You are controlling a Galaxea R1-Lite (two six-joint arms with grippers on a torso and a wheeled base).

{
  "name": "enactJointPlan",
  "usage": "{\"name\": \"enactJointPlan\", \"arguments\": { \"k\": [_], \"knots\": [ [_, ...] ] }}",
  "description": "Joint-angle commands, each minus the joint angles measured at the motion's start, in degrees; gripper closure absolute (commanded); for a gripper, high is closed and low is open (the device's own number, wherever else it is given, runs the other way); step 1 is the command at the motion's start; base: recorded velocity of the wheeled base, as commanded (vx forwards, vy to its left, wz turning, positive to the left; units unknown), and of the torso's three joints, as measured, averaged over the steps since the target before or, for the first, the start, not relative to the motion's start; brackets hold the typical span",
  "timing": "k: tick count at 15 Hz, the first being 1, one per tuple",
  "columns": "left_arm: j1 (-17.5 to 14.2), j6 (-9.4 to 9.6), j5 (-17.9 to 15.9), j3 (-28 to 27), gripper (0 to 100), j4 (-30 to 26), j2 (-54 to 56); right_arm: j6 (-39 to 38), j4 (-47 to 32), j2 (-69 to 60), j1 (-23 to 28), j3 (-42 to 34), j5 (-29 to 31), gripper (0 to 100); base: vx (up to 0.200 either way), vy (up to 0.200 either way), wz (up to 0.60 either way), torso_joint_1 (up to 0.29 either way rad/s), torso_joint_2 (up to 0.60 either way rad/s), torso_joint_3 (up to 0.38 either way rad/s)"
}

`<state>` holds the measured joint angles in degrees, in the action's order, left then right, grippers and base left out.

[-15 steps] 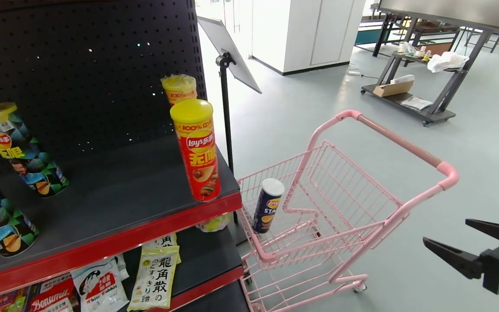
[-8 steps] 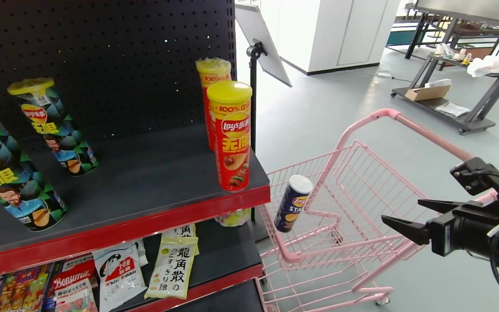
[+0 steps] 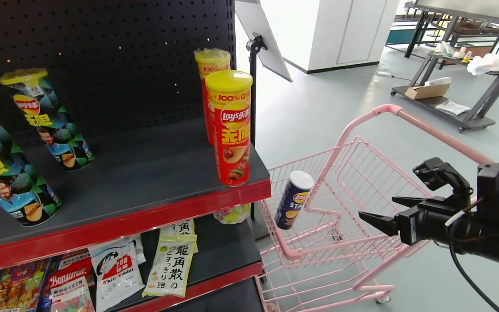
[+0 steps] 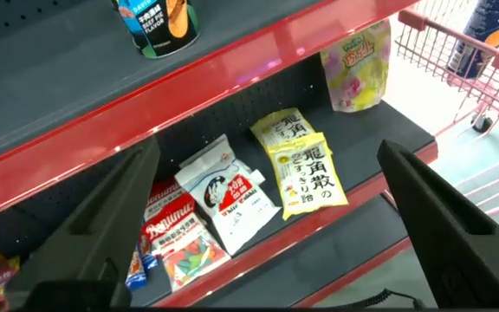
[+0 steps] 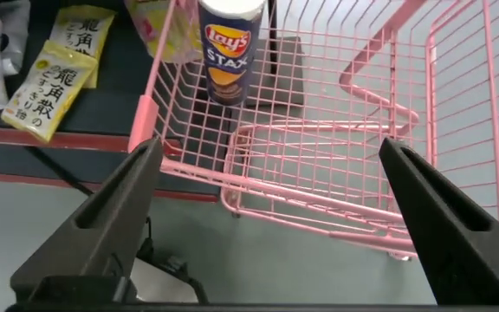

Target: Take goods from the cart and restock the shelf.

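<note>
While the right gripper [image 3: 377, 207] hangs spread and empty by the cart's [image 3: 431, 132] handle edge, the blue can [image 3: 293, 199] leans in the cart corner nearest the shelf [image 3: 145, 173]. Probably light, stiff and smooth: grasp mid-body.

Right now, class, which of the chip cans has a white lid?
The dark blue can leaning in the pink cart. The red cans and green cans on the shelf all wear yellow lids.
</note>
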<state>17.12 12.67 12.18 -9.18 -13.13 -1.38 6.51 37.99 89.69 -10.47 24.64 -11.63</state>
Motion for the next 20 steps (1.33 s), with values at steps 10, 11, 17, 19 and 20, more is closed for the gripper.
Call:
{"name": "enactJointPlan", "arguments": {
  "k": [10, 11, 17, 19, 20],
  "knots": [
    [0.0, -0.01, 0.1, 0.5, 0, -0.1, -0.1, 0.0, 9.5, 13.0, -2.2, 4.1, -0.1, 0, 0.000, 0.000, 0.00, -0.163, 0.43, 0.263],
    [0.0, -0.01, 0.1, 0.5, 0, -0.1, -0.1, -0.2, 15.8, 17.4, -2.3, 4.2, -0.1, 0, 0.000, 0.000, 0.00, -0.061, 0.21, 0.139],
    [0.0, -0.01, 0.7, 0.7, 0, -0.1, -0.2, -10.4, 40.2, 30.3, -9.0, 3.9, 5.0, 0, 0.000, 0.000, 0.00, -0.011, 0.03, 0.024],
    [0.0, -0.01, 0.7, 0.7, 0, -0.1, -0.3, -10.8, 40.1, 30.3, -9.2, 4.4, 4.5, 0, 0.000, 0.000, 0.00, 0.000, 0.00, 0.000],
    [-0.1, -0.01, 0.7, 0.7, 0, -0.1, -0.5, -10.6, 40.1, 30.5, -9.2, 5.0, 3.5, 0, 0.000, 0.000, 0.00, 0.000, 0.00, 0.000]
  ]
}}
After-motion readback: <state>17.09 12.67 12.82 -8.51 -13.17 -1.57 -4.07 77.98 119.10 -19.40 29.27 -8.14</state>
